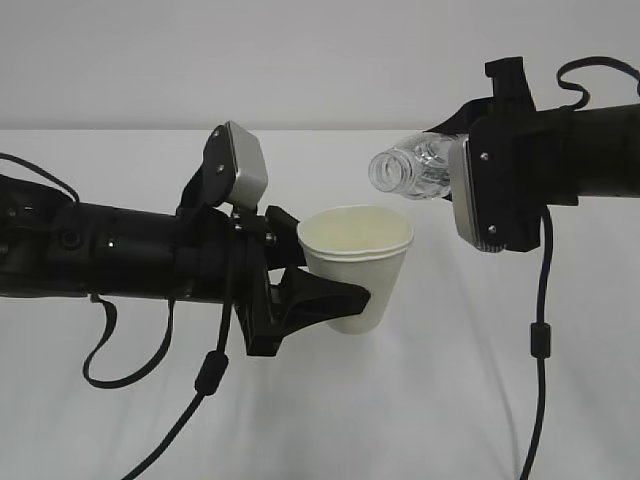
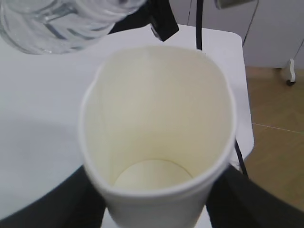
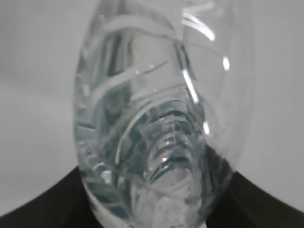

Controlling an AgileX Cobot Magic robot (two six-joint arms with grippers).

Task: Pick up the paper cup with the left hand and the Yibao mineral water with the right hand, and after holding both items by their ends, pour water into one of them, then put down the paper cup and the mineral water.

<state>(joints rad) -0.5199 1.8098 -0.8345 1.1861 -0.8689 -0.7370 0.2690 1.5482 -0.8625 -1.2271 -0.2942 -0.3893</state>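
My left gripper (image 1: 325, 295) is shut on the paper cup (image 1: 356, 268), which it holds upright above the table; the white cup's cream inside (image 2: 156, 118) fills the left wrist view and looks dry, with black fingers (image 2: 52, 202) at both lower corners. My right gripper (image 3: 152, 209) is shut on the Yibao mineral water (image 1: 415, 168), a clear bottle lying nearly level with its open mouth pointing left, just above and right of the cup's rim. The bottle's ribbed body (image 3: 156, 118) fills the right wrist view. Its green label is hidden. I see no water falling.
The white table (image 1: 420, 420) lies under both arms. Black cables (image 1: 540, 340) hang from each wrist. In the left wrist view the table's far edge (image 2: 240, 95) shows with a wooden floor (image 2: 280, 142) beyond.
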